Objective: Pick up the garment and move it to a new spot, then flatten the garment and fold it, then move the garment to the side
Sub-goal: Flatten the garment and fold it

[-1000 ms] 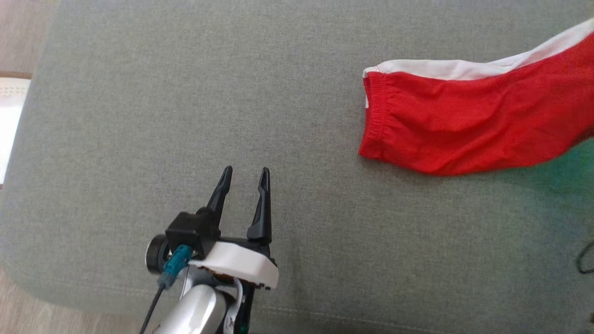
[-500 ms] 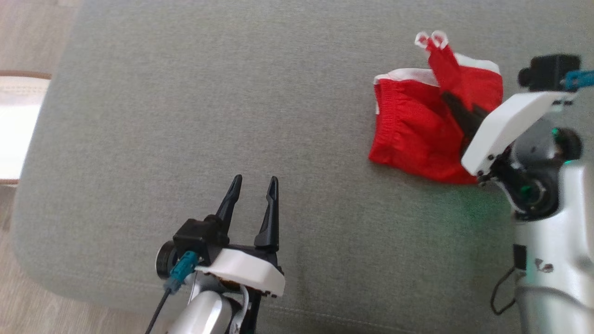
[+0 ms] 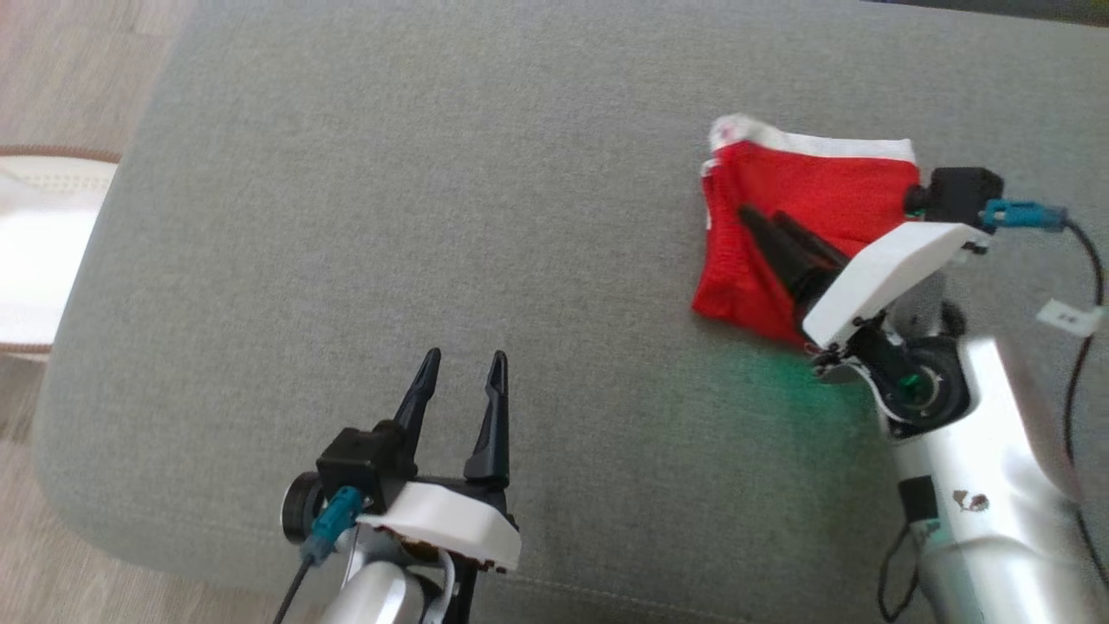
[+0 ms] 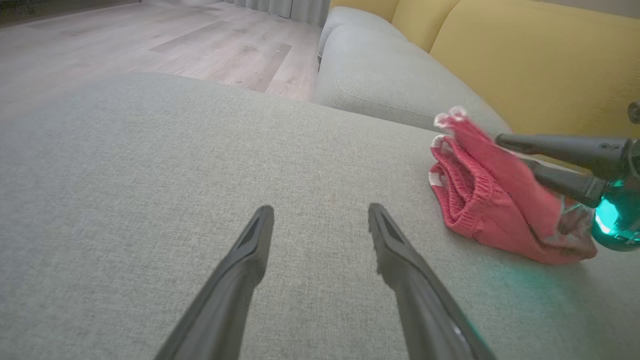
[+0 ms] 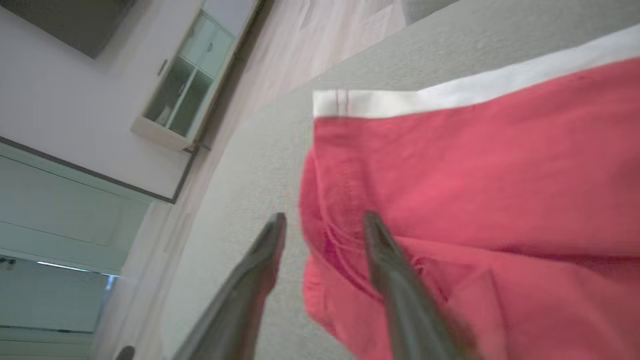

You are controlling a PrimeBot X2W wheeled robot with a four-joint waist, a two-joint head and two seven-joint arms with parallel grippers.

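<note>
Logging this one fast: I have the red garment (image 3: pixel 823 186) lying on the grey cushion (image 3: pixel 520 217), toward the far right of the head view. It is bunched into a rough folded block, with its white band (image 3: pixel 814 143) along the far edge and the gathered elastic edge facing left.

The right gripper (image 3: pixel 761 215) sits over the garment, its 2 dark fingers pointing up and left across the red cloth, tips near the elastic edge. Its jaws are parted. In the right wrist view I see a clear gap between the 2 fingers, 1 over bare cushion just beside the garment's edge and the other over red cloth, with nothing pinched between them. Whether the fingers touch the fabric below, I cannot tell (that wrist picture is blurred). In the left wrist view, 1 corner of the garment sticks up near the upper finger of the right gripper.

The left gripper (image 3: pixel 465 357) is at the lower left of the head view, above the cushion near its front edge and well apart from the garment. Its jaws are spread wide and empty, with only grey fabric between the 2 fingers.

A green glow (image 3: pixel 762 373) falls on the cushion just beside the garment, near the right wrist. A yellow backrest (image 4: pixel 525 60) and wooden floor (image 4: pixel 150 40) lie beyond.
</note>
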